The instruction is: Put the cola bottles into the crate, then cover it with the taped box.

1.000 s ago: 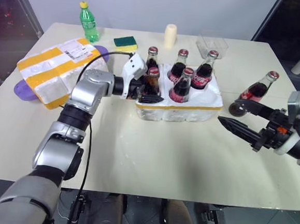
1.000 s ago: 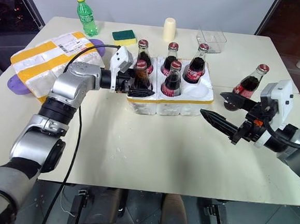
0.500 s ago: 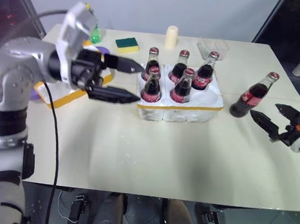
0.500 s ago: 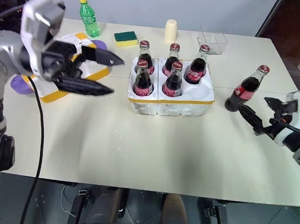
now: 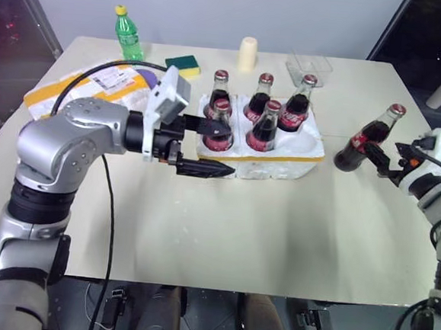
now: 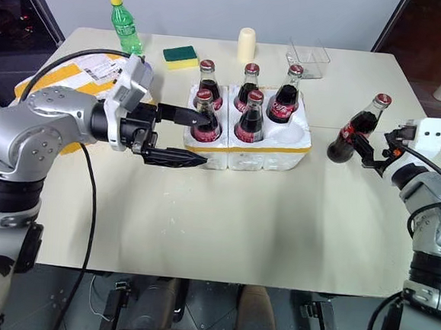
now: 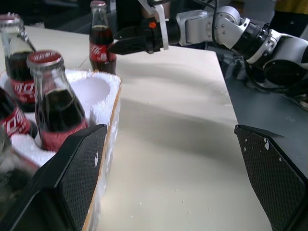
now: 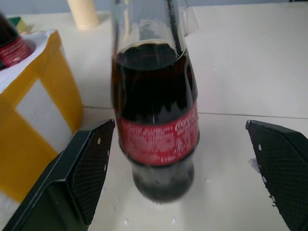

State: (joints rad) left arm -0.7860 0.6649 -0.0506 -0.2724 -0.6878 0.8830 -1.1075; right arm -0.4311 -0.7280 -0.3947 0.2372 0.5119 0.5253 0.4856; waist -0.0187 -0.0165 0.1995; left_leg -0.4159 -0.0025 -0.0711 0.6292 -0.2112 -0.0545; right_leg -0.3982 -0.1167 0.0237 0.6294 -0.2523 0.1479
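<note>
The white styrofoam crate with a yellow tape strip holds several cola bottles; its front right well is empty. One more cola bottle stands on the table to the crate's right. My right gripper is open, its fingers just short of this bottle's lower half. My left gripper is open and empty, level at the crate's front left corner. The taped box lies at the back left, partly behind my left arm.
Along the table's far edge stand a green plastic bottle, a yellow-green sponge, a cream cylinder and a clear plastic tub. A purple object pokes out from under the taped box.
My left gripper has drawn back from the front left bottle in the crate, still open. My right gripper has moved right and forward, and its fingers are now just short of the lone bottle.
</note>
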